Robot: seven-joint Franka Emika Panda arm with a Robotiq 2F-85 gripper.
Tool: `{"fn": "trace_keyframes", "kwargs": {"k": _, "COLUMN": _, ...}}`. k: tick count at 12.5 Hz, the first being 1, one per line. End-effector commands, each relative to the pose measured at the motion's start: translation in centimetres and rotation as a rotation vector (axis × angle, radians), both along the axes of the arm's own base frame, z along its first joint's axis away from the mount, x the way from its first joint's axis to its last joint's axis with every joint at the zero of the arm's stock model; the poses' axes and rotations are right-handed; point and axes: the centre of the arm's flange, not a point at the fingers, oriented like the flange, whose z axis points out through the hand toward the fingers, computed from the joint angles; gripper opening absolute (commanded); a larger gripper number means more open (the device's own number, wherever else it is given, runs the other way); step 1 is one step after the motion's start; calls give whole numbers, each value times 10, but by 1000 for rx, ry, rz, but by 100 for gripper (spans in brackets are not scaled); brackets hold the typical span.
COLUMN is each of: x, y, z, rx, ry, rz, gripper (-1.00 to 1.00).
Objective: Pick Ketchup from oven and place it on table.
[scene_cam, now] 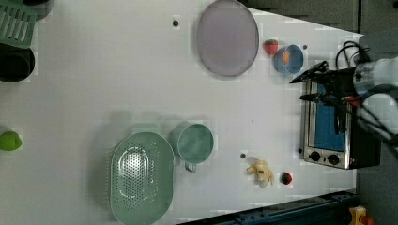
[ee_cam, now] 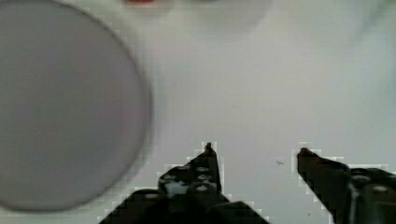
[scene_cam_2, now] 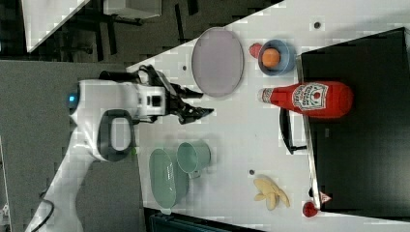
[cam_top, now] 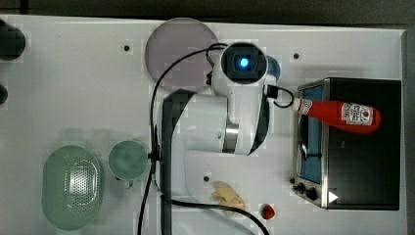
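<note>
— What's the claw doing?

— The gripper (ee_cam: 254,151) hangs above the bare white table (ee_cam: 261,84), its two black fingers spread well apart with nothing between them. Just beside it lies a grey plate (ee_cam: 65,107).

— And the sauce?

— The ketchup bottle (cam_top: 338,113) is lying on its side on the oven's (cam_top: 367,161) black top, not inside it. Its white cap sticks out past the front edge, over the glass door. In the right view the gripper (scene_cam_2: 198,104) is well apart from the bottle (scene_cam_2: 309,99).

— Anything farther off?

— A blue bowl (scene_cam_2: 275,57) holding something orange, beside the oven.
</note>
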Motion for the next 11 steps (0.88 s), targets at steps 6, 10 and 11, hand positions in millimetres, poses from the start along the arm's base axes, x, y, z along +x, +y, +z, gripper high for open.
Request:
{"fn": "trace_keyframes", "kwargs": {"k": 6, "x": -40, "y": 10, "z": -93, "rx": -14, "ry": 37, "rz": 33, "gripper": 27}}
{"fn": "trace_keyframes", "kwargs": {"k": 10, "x": -31, "y": 11, "z": -82, "rx": -16, "ry": -17, "rz": 34, "gripper": 100}}
{"fn": "trace_keyframes", "kwargs": {"k": 11, "x": -19, "y": 8, "z": -62, "rx": -14, "ry": -53, "rz": -9, "gripper": 100}}
